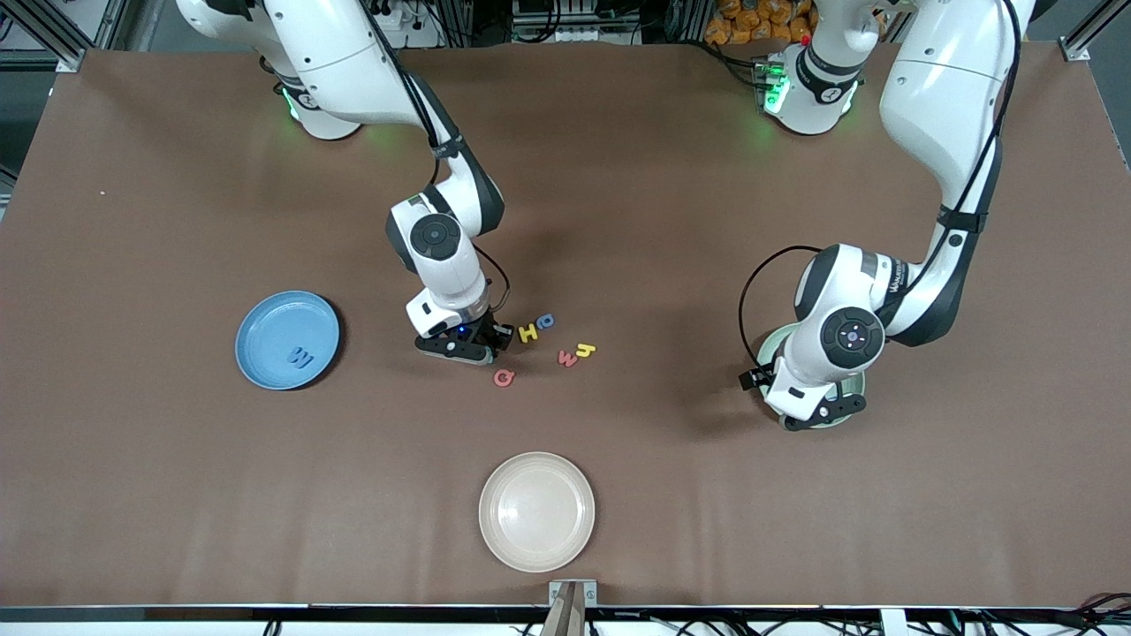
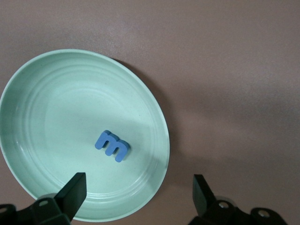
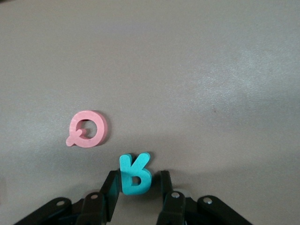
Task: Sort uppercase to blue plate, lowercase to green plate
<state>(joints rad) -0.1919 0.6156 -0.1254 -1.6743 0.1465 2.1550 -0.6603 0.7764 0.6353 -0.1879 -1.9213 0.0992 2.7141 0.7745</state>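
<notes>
My right gripper (image 3: 138, 178) is down at the table among the letters with its fingers around the teal R (image 3: 135, 172). One finger touches the R and a small gap shows at the other. The pink-red Q (image 3: 86, 129) lies just beside it. Yellow H (image 1: 528, 333), a blue rounded letter (image 1: 547, 321), red m (image 1: 568, 358) and yellow h (image 1: 585, 350) lie close by. The blue plate (image 1: 256, 322) holds a blue W (image 1: 300, 358). My left gripper (image 2: 139, 194) hangs open over the green plate (image 2: 56, 93), which holds a blue m-shaped letter (image 2: 112, 146).
A beige plate (image 1: 536, 511) sits near the table's front edge, nearer to the front camera than the letters. The green plate (image 1: 767, 343) is mostly covered by the left arm in the front view.
</notes>
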